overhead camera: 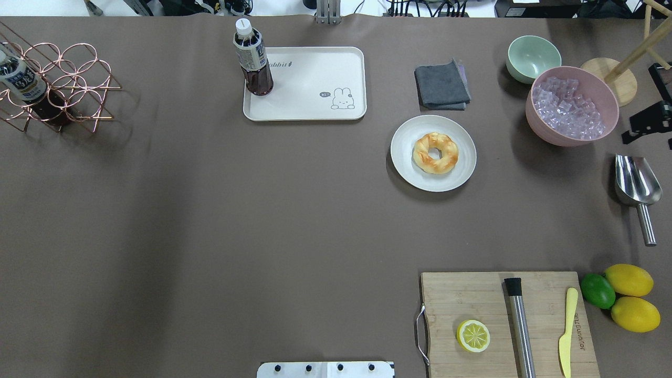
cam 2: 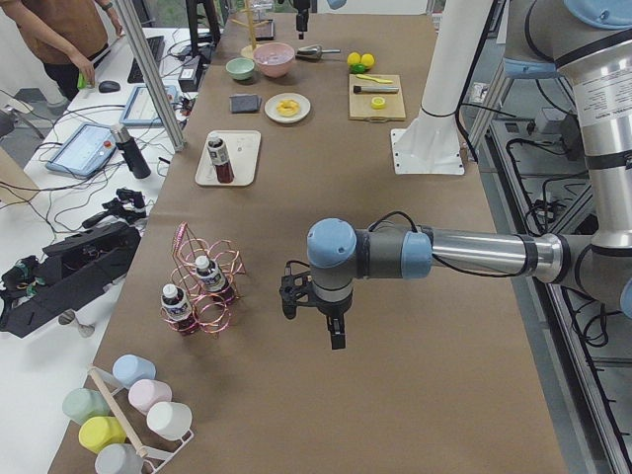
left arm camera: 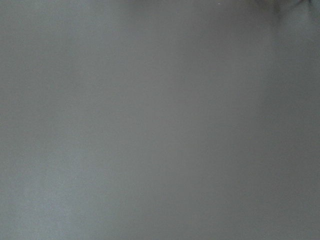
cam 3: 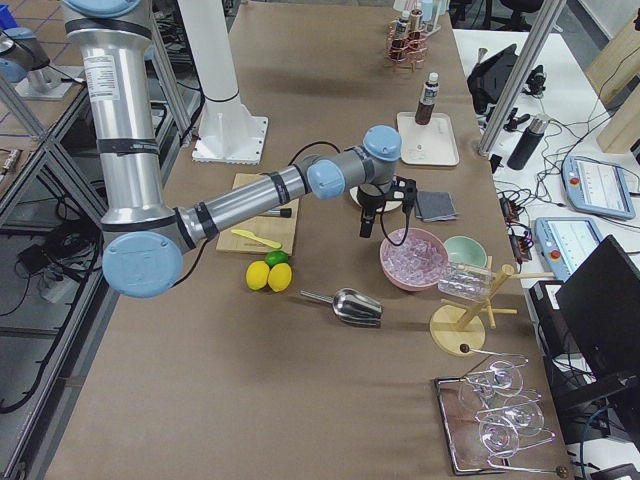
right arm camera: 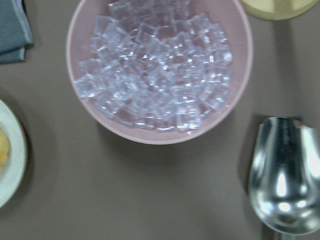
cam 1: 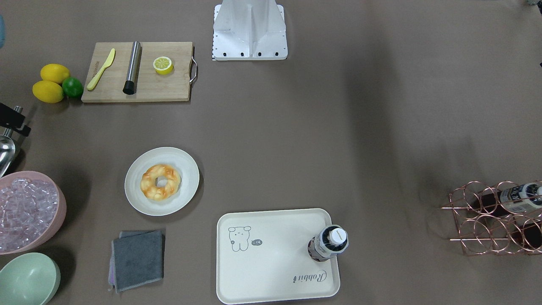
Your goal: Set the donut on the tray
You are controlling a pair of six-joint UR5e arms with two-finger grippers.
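Bright, even light, soft shadows; glare on the scoop (right arm camera: 282, 192), slightly blurred.

The surface (overhead camera: 210, 210) is carrying one donut (overhead camera: 435, 153), one plate (overhead camera: 405, 157), one tray (overhead camera: 310, 79), two bowls (overhead camera: 530, 55), two whole lemons (overhead camera: 629, 280), one lime (overhead camera: 597, 290), one lemon half (overhead camera: 473, 335), one scoop (overhead camera: 635, 184), one cutting board (overhead camera: 457, 294).

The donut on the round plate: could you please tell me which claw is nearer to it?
Right. The right claw hangs by the pink ice bowl, close to the donut; the left claw is far off at the other end, near the copper bottle rack.
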